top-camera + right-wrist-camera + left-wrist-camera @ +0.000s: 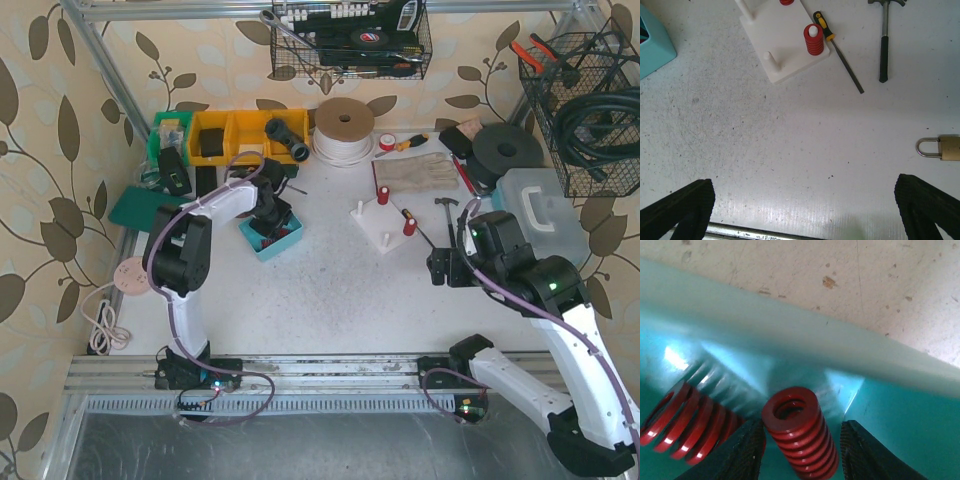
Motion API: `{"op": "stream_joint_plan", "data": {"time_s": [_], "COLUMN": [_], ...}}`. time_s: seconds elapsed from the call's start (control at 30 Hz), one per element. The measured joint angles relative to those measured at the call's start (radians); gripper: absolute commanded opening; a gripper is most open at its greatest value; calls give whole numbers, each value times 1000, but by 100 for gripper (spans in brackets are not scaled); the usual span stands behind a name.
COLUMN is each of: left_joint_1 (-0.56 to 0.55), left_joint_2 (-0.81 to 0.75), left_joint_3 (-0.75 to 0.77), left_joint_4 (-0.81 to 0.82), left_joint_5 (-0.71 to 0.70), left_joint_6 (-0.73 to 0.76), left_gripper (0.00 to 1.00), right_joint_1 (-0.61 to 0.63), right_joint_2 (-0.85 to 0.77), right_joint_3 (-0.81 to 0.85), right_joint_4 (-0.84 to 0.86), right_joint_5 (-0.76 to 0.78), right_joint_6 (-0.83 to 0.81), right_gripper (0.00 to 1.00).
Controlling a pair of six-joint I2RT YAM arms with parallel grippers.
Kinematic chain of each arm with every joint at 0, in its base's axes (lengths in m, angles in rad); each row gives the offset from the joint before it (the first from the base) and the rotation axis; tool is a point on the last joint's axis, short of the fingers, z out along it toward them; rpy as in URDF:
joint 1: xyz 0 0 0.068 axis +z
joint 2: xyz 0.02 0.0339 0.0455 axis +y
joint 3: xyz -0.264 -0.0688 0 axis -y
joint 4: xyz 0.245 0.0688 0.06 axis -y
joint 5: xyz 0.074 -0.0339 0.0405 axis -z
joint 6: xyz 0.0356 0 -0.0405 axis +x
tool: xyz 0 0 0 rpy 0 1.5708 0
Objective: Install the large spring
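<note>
My left gripper reaches down into the teal bin. In the left wrist view its fingers are open on either side of a large red spring that lies in the bin. Both fingers are close to the spring. A second red spring lies to its left. The white peg base carries two red springs on pegs. My right gripper is wide open and empty above the bare table.
In the right wrist view the peg base shows a red spring on a peg and a bare peg. A yellow-handled screwdriver, a hammer and a padlock lie nearby. Yellow bins stand at the back.
</note>
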Motion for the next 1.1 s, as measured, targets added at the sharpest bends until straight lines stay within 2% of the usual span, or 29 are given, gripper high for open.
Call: {"op": "stream_joint_plan", "data": {"time_s": [0.2, 0.63, 0.7, 0.87, 0.97, 1.1], "left_joint_1": [0, 0, 0, 0, 0, 0], "left_joint_2": [60, 95, 95, 95, 95, 90], "left_joint_3": [26, 47, 47, 51, 64, 75], "left_joint_4": [25, 102, 104, 84, 46, 7], "left_joint_5": [-28, -56, -58, -59, -60, -67], "left_joint_6": [5, 49, 53, 68, 92, 140], "left_gripper": [47, 31, 33, 47, 48, 42], "right_joint_1": [0, 0, 0, 0, 0, 0], "right_joint_2": [4, 22, 22, 21, 14, 0], "right_joint_3": [0, 0, 0, 0, 0, 0], "right_joint_4": [0, 0, 0, 0, 0, 0], "right_joint_5": [0, 4, 4, 7, 8, 8], "right_joint_6": [0, 0, 0, 0, 0, 0], "right_gripper": [97, 97, 97, 97, 97, 97]}}
